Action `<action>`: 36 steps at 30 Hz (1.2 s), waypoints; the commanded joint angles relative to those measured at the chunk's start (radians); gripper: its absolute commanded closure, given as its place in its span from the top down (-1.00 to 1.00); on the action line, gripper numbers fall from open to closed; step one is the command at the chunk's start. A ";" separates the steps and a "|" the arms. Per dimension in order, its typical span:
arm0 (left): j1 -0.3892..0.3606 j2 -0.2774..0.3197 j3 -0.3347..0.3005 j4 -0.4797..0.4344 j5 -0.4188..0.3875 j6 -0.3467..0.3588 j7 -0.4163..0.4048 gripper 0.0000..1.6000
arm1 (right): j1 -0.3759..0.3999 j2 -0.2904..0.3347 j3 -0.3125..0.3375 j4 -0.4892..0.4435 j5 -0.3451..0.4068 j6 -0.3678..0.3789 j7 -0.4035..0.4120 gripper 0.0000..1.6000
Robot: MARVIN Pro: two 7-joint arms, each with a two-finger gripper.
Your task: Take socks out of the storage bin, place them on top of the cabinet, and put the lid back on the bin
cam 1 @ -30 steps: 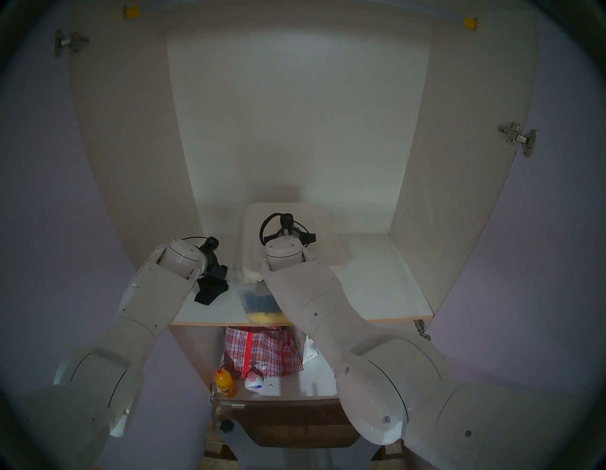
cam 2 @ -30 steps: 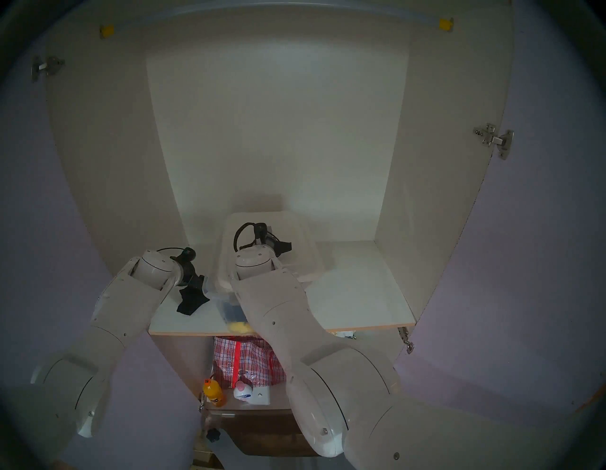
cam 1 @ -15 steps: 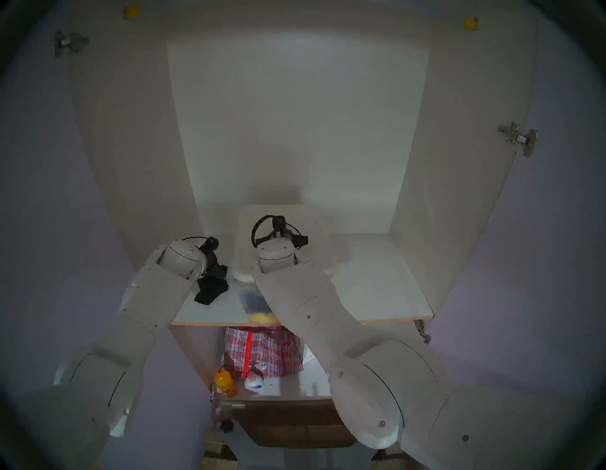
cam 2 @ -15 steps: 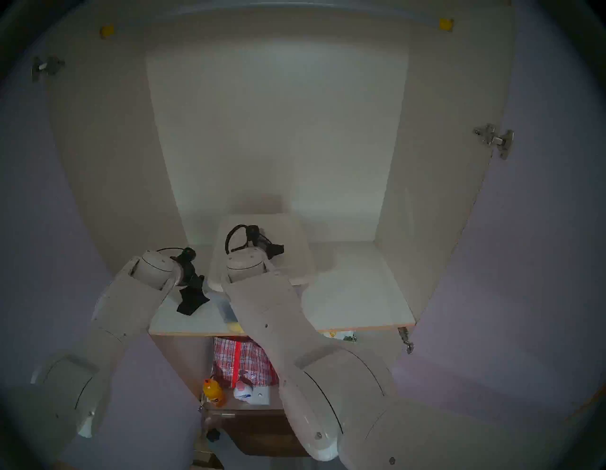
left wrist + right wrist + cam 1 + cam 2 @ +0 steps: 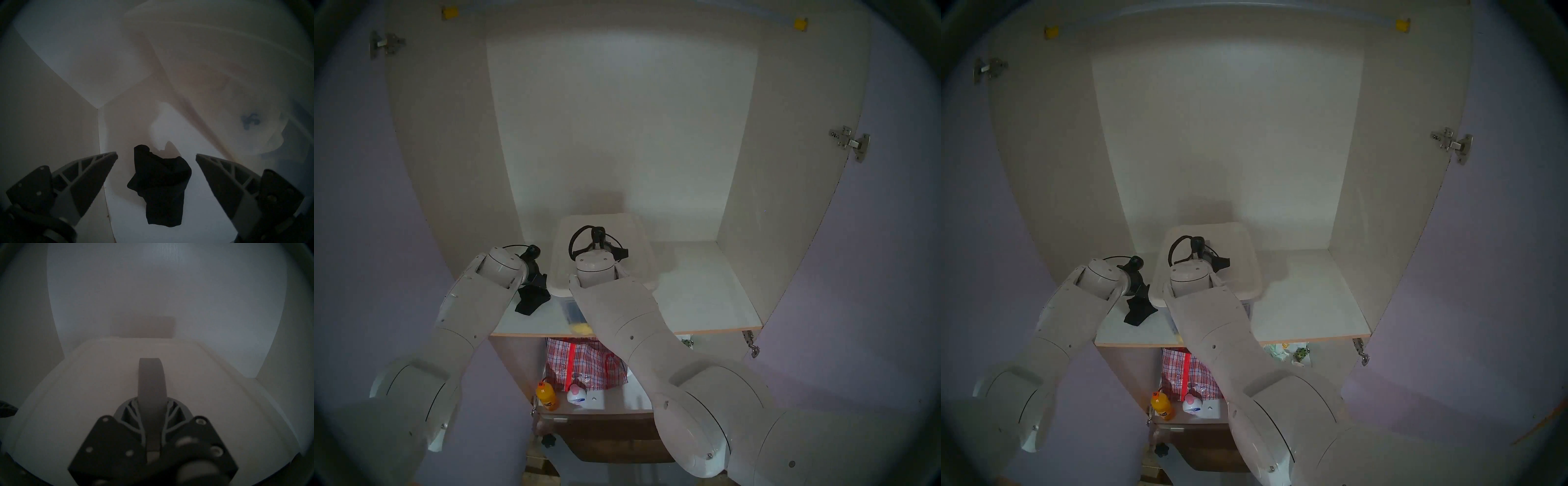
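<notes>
The socks (image 5: 531, 300) lie on the cabinet's (image 5: 619, 118) surface (image 5: 704, 298), left of the storage bin (image 5: 569, 307) and just beside it. The lid (image 5: 636, 237) sits over the bin, which stands near the surface's front edge. Below the surface, a checked bag (image 5: 585, 366) stands behind a bottle (image 5: 546, 396).

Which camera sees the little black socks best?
The left wrist view: the socks lie whole on the white board, between the open left claw fingers. Both head views show them small, partly hidden by the left arm. The right wrist view doesn't show them at all.
</notes>
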 commanded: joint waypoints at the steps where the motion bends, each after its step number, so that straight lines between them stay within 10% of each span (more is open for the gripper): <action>1: -0.028 0.003 -0.005 -0.024 -0.001 -0.010 -0.003 1.00 | -0.009 -0.005 -0.037 -0.065 -0.011 0.010 0.021 -1.00; 15: -0.028 0.003 -0.005 -0.024 -0.001 -0.010 -0.003 1.00 | -0.011 0.028 -0.055 -0.044 -0.003 -0.016 0.094 -1.00; 16: -0.028 0.003 -0.005 -0.024 -0.001 -0.010 -0.003 1.00 | -0.013 0.026 -0.046 -0.051 0.001 -0.015 0.080 -0.84; 17: -0.028 0.003 -0.005 -0.024 -0.001 -0.010 -0.003 1.00 | -0.024 0.033 -0.040 -0.078 -0.002 -0.023 0.062 -0.16; 18: -0.028 0.003 -0.005 -0.024 -0.001 -0.010 -0.002 1.00 | -0.037 0.042 -0.036 -0.111 -0.003 -0.024 0.056 1.00; 24: -0.028 0.002 -0.005 -0.022 -0.001 -0.009 -0.001 1.00 | -0.116 0.103 -0.037 -0.315 -0.017 -0.111 0.045 1.00; 36: -0.028 0.001 -0.005 -0.021 -0.001 -0.008 0.000 1.00 | -0.301 0.277 0.001 -0.684 0.005 -0.058 0.098 1.00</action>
